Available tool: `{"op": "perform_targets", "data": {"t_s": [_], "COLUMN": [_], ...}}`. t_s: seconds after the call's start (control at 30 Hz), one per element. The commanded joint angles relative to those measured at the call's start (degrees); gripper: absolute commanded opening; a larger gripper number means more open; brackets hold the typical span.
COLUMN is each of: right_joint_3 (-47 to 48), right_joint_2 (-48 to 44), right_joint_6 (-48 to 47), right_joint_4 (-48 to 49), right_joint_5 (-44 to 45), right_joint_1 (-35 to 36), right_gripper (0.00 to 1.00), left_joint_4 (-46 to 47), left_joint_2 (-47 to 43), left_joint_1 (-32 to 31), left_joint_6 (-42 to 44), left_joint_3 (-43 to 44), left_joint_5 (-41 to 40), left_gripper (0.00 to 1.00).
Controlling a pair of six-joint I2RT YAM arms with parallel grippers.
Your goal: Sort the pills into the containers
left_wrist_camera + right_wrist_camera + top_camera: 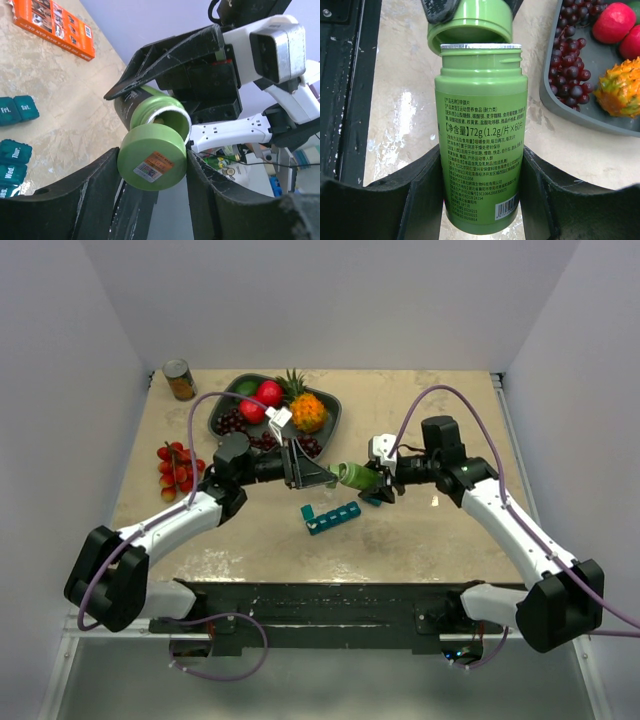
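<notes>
A green bottle lies sideways above the table, and my right gripper is shut on its lower body. Its green cap is off, just clear of the foil-rimmed mouth and a little askew. My left gripper is shut on the cap's sides. In the top view the two grippers meet mid-table, left gripper facing right gripper, with the bottle between them. The teal containers lie on the table just below, one lid raised. More teal compartments show in the left wrist view. No pills are clearly visible.
A dark grey fruit tray with grapes, apples and a pineapple sits behind the left gripper, and its corner lies close to the bottle. A tin can stands back left. Red fruit lies at the left. An orange box lies flat.
</notes>
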Motion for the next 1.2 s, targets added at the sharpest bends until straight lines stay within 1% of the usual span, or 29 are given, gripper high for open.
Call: {"op": "perform_targets", "data": {"t_s": [0.0, 0.17, 0.27, 0.3, 0.4, 0.63, 0.7, 0.9, 1.07, 1.17], "right_joint_3": [3.04, 3.21, 3.21, 3.3, 3.48, 3.83, 3.92, 3.92, 3.92, 4.09], "right_joint_2": [0.57, 0.75, 0.84, 0.84, 1.01, 1.72, 1.54, 1.28, 1.28, 1.19], "right_joint_6": [-0.8, -0.18, 0.08, 0.52, 1.13, 1.31, 0.88, 1.31, 1.4, 2.01], "right_joint_4": [0.88, 1.32, 1.5, 1.67, 2.02, 1.76, 1.5, 1.32, 1.06, 0.97], "right_joint_5": [1.97, 3.46, 4.78, 5.48, 6.19, 8.3, 8.21, 5.66, 2.94, -0.22], "right_joint_1": [1.48, 2.27, 2.89, 2.98, 3.06, 4.21, 4.56, 4.65, 4.56, 4.65], "right_gripper": [0.0, 0.0, 0.0, 0.0, 0.0, 0.0, 0.0, 0.0, 0.0, 0.0], "left_joint_4": [1.0, -1.02, -6.63, -11.0, -18.4, -29.05, -30.55, -29.85, -30.64, -29.34], "left_joint_2": [-0.07, -0.16, 0.28, 0.54, 0.98, 1.51, 2.12, 4.06, 5.29, 6.08], "left_joint_1": [-0.59, -0.76, -1.38, -1.55, -2.52, -3.22, -3.22, -3.22, -3.4, -3.4], "left_joint_6": [0.17, 0.6, 2.79, 4.72, 8.06, 13.96, 14.84, 15.19, 18.7, 20.02], "left_joint_3": [3.53, 4.76, 7.04, 8.7, 11.17, 15.66, 16.62, 17.51, 18.73, 18.39], "left_joint_5": [-2.73, -4.05, -4.84, -5.28, -6.68, -9.94, -9.94, -7.92, -3.0, 0.86], "left_gripper": [0.0, 0.0, 0.0, 0.0, 0.0, 0.0, 0.0, 0.0, 0.0, 0.0]}}
